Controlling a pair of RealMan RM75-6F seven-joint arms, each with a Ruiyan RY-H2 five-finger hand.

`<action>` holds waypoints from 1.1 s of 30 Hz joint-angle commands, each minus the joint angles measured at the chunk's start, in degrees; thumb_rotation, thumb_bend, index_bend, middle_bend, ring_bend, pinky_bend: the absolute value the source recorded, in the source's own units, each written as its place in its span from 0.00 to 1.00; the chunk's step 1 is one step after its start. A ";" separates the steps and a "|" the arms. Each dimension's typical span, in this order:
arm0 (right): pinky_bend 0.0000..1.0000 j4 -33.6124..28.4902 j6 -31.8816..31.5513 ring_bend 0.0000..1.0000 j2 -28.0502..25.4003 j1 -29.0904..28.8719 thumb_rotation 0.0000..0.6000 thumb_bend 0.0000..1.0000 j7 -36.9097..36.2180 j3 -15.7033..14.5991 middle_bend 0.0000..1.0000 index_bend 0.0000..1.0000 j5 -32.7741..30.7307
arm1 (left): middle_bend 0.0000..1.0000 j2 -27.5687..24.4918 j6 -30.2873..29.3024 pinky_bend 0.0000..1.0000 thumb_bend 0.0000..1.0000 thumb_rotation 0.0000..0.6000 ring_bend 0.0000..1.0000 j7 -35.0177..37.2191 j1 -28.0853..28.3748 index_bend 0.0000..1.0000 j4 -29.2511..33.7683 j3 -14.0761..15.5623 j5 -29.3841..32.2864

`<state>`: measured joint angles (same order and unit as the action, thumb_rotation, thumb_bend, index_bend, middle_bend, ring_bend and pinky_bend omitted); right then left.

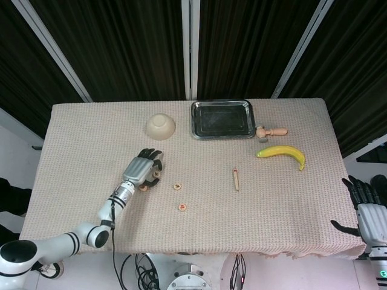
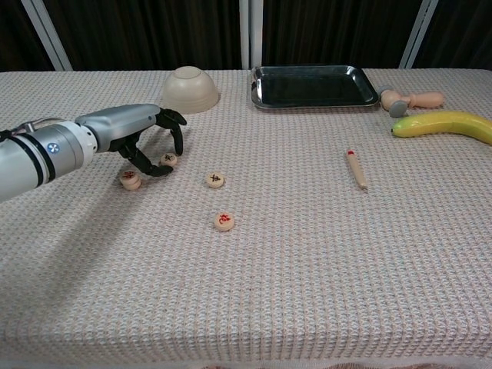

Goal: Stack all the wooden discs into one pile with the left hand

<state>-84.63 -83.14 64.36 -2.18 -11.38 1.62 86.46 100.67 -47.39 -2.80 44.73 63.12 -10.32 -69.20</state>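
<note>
Nearest me, one wooden disc (image 2: pixel 224 221) lies alone on the bench (image 2: pixel 307 277), with another disc (image 2: pixel 216 180) a little farther and a small pile (image 2: pixel 130 180) to its left. Farther still, my left robot hand (image 2: pixel 151 140) curls over the fourth disc (image 2: pixel 168 160), fingertips (image 2: pixel 160 170) at its edge; I cannot tell whether it is gripped yet. I should pinch its rim squarely, lift straight, then set it centred on the pile.

Right hand (image 1: pixel 366 211) cut off at head view's corner, disc markings (image 1: pixel 182 207) too small to read
</note>
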 commanded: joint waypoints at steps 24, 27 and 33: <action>0.00 0.34 0.42 0.00 0.11 0.16 1.00 0.00 -0.02 -0.12 0.00 0.00 -0.54 | 0.10 -0.37 -1.43 0.00 0.28 1.00 0.00 0.89 -0.51 0.52 -0.44 -0.12 -0.90; 0.00 0.48 0.54 0.00 0.16 0.11 1.00 0.00 -0.11 -0.13 0.00 0.00 -0.56 | 0.11 -1.71 -3.11 0.00 0.28 1.00 0.00 0.99 -0.60 0.51 1.67 -0.56 -2.02; 0.00 0.49 0.80 0.00 0.34 -0.09 1.00 0.00 -0.17 -0.15 0.00 0.00 -0.41 | 0.13 -8.43 -3.80 0.00 0.28 1.00 0.00 -0.78 -1.12 0.52 11.55 -1.32 -1.82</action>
<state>-84.15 -82.35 64.69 -2.26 -11.55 1.46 86.06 95.50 -51.07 -2.60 43.92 70.49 -11.26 -71.25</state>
